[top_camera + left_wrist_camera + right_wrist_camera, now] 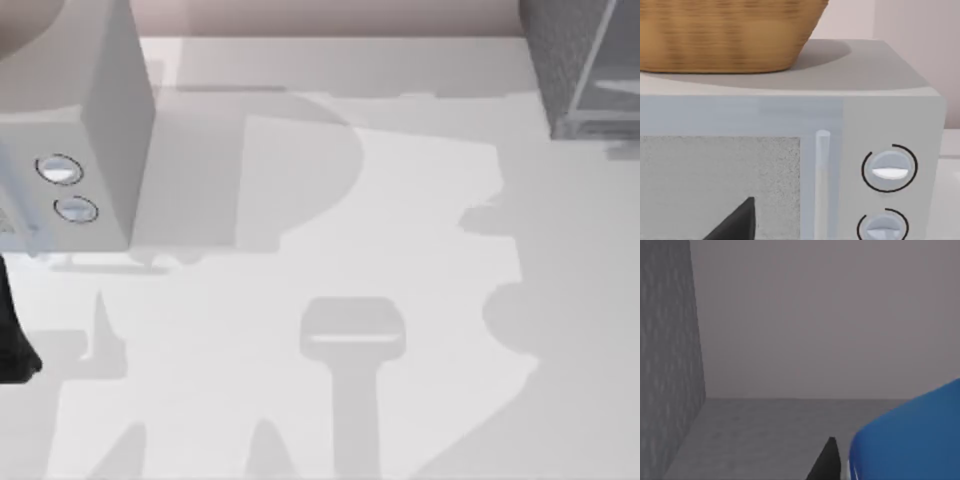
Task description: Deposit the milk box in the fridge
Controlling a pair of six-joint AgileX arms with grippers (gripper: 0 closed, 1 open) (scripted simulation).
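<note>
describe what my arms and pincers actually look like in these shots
Little of them shows. In the top view, a black, matte piece of the left arm sits at the table's left edge. The left wrist view shows a black, wedge-shaped fingertip with a pointed end, plain and unmarked. The right wrist view shows a similar black pointed fingertip. No cables, labels or markings are visible.

Dark grey mesh-textured fridge at table's far right corner; blue milk box near its wall.

Matte black left arm — black wedge-shaped pincer fingertips.
</note>
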